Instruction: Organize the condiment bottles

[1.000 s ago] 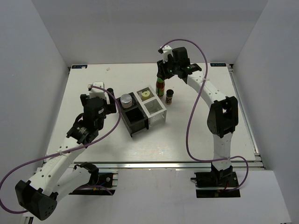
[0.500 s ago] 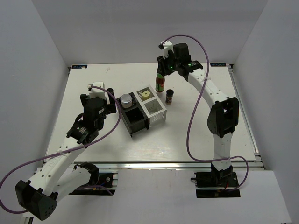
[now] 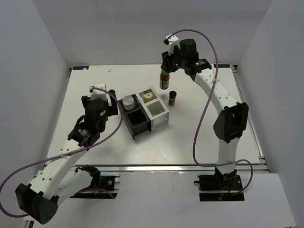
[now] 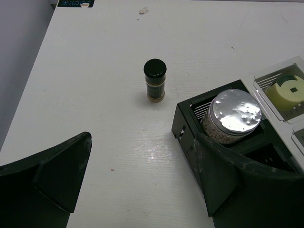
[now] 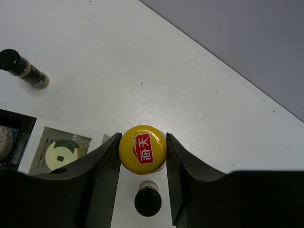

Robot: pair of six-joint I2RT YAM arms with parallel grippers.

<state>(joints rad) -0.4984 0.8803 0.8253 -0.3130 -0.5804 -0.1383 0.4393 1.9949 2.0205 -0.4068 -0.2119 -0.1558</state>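
The tall sauce bottle (image 3: 164,81) is in the right end effector (image 3: 165,72). The fingers are closed on either side of its yellow cap (image 5: 142,147). It appears to hang clear of the desk (image 3: 190,137), over the far half and just off the far corner of the black-and-white divided rack (image 3: 137,121). Your main risk, as I judge it, is the grip. The cap is round, glossy and hard, and the smooth dark pads meet it only at two narrow places, so the long body below could swing or slide out if you turn sharply. Watch the short spice jar (image 5: 147,202) too: it stands near the rack's right side, almost under the bottle in the wrist view, and a low pass could knock it over. A tall bottle could also catch the rack's thin plastic walls on the way in. The cream squat bottle (image 5: 61,154) fills one white, slotted compartment. The silver-lidded jar (image 4: 235,114), with its dimpled foil-like top and pale grains behind a clear wall, sits in a black one. The left end effector (image 4: 142,142) is spread wide and holds nothing. It faces the second black-lidded spice jar (image 4: 155,80), which stands upright toward the desk's far left corner.
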